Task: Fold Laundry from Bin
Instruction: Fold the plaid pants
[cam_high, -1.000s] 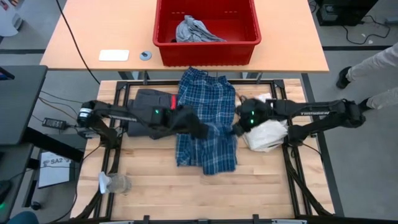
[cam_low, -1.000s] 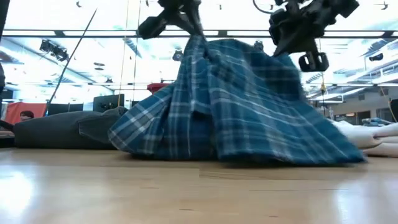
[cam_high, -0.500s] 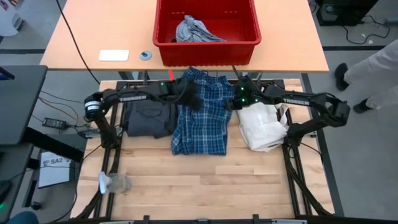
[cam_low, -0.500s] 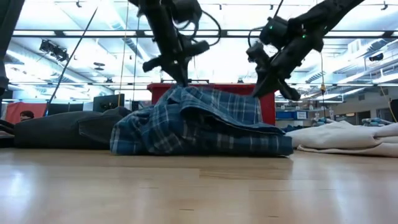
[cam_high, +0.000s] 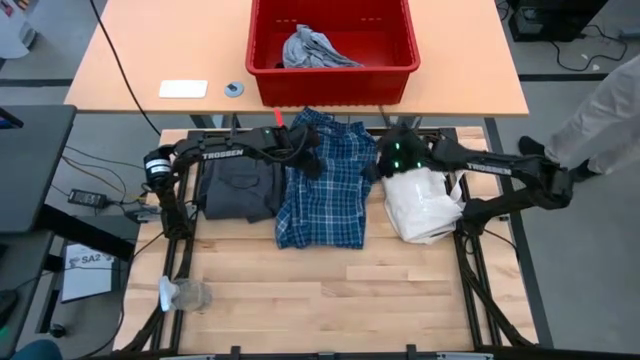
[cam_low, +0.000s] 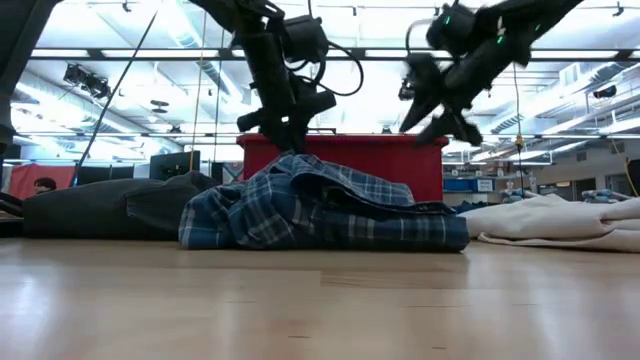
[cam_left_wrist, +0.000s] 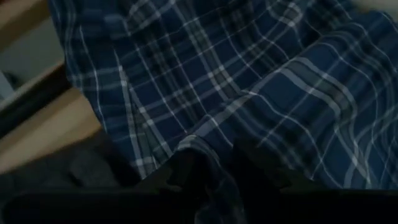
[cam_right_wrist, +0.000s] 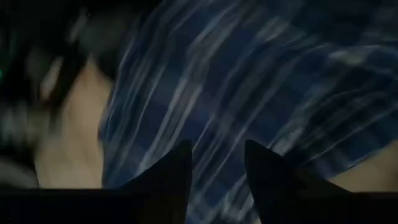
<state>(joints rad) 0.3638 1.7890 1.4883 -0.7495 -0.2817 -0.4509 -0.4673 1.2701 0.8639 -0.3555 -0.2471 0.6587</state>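
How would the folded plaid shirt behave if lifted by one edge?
The plaid shirt would probably droop and unfold: in the low view it lies in soft, rumpled layers. It looks light for its size. Pushed across the wooden table, it would likely bunch rather than slide.

Both arms were dark, tubular, with white lettering along the forearm links. The left arm (cam_high: 215, 155) carried a silver-ringed joint at its base end and a small red mark near the wrist. The right arm (cam_high: 490, 168) showed green indicator lights near its wrist. Black cables looped beside the wrists in the low view.
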